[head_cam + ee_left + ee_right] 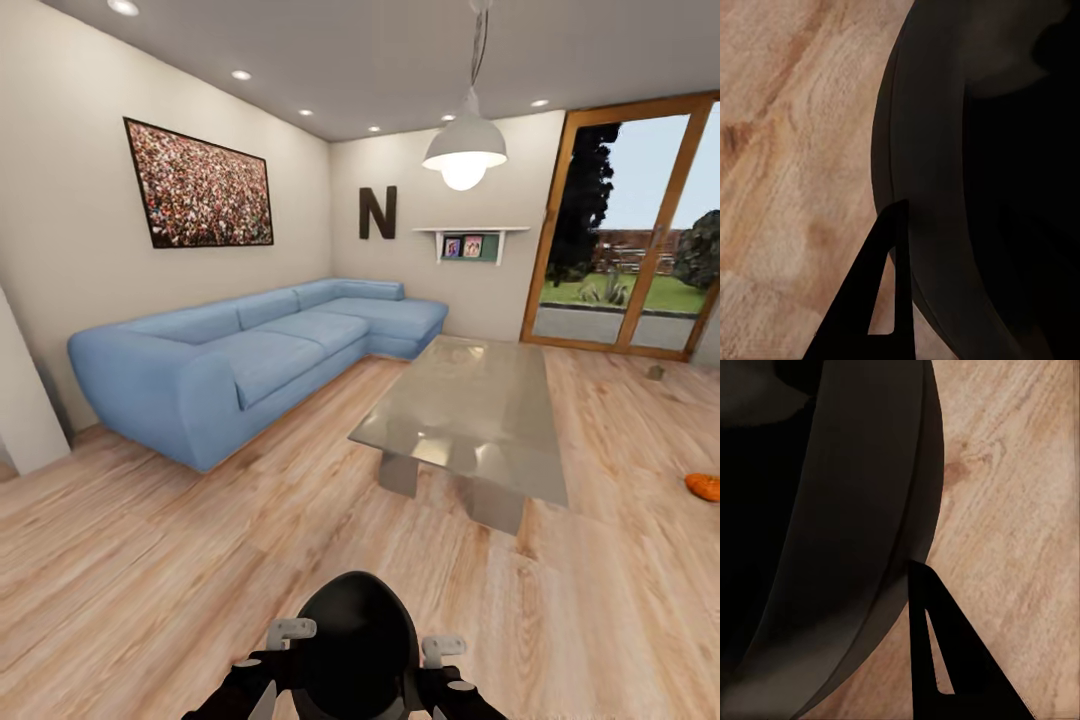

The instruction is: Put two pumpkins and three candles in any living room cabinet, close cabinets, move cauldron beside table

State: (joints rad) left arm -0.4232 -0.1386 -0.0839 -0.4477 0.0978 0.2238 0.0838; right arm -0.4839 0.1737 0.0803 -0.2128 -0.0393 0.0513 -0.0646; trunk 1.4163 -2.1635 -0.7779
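On pale plank floor [150,560], a ribbed pumpkin [703,486] (fingers' spread unclear) to the right of the glass table [470,410].

Both arms tucked low — left end effector [881,300], right end effector [937,652] — by the trunk

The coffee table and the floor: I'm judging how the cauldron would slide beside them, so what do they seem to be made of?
The low rectangular coffee table looks like a greyish tinted glass top, glossy, with reflections on it, on pale grey block legs, perhaps stone or metal. The light plank floor looks like wood or laminate, with grain and a smooth satin finish.
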